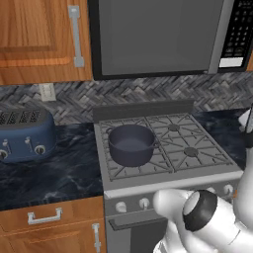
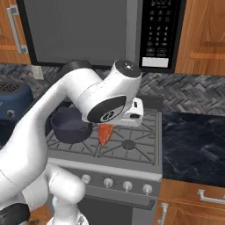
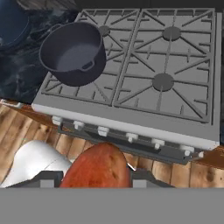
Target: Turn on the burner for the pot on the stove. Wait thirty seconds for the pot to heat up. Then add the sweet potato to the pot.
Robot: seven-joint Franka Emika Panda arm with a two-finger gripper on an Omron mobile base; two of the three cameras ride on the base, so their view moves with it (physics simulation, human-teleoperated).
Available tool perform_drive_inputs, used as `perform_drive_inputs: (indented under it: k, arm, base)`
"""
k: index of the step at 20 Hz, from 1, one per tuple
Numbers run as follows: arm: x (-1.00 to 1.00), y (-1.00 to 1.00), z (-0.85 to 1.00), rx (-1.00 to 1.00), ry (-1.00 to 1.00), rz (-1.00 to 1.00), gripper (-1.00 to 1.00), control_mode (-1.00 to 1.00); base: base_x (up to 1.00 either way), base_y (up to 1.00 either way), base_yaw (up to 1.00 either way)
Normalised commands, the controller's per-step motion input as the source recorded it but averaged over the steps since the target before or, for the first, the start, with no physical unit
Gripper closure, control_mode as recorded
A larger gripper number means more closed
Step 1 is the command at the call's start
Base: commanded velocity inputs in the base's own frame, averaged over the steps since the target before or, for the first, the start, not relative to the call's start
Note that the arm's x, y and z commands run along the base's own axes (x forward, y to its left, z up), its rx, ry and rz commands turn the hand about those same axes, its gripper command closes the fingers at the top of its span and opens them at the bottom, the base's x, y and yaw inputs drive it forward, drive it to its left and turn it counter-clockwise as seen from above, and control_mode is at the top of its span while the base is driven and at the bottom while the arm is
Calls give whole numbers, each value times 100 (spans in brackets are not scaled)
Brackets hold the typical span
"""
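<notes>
The dark blue-grey pot (image 1: pixel 131 143) (image 2: pixel 69 127) (image 3: pixel 74 52) stands empty on the front left grate of the stove (image 1: pixel 197 172) (image 2: pixel 132 163) (image 3: pixel 131 124). The burner under it is hidden by the pot. My gripper (image 2: pixel 105 127) (image 3: pixel 96 178) hangs in the air in front of the stove, a little to the right of the pot, and is shut on the orange-red sweet potato (image 2: pixel 104 134) (image 3: pixel 97 166). The tuber points down below the hand. Round silver knobs (image 1: pixel 144 202) (image 2: pixel 107 183) (image 3: pixel 103 131) line the front panel.
A blue toaster (image 1: pixel 24 134) (image 2: pixel 11 103) sits on the dark marble counter (image 1: pixel 59 173) left of the stove. A microwave (image 1: pixel 158 34) (image 2: pixel 88 30) hangs above the range, with wooden cabinets (image 1: pixel 39 39) beside it. More counter (image 2: pixel 193 145) lies to the right.
</notes>
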Motion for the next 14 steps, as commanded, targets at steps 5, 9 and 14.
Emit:
perform_drive_inputs:
  k: [5,9,14]
  arm:
    - [-7,100,11,-15,0,0,100,-100]
    - [8,100,0,-3,0,0,100,-100]
    - [27,100,0,0,1,0,100,-100]
  base:
    - [0,0,0]
    - [0,0,0]
    - [0,0,0]
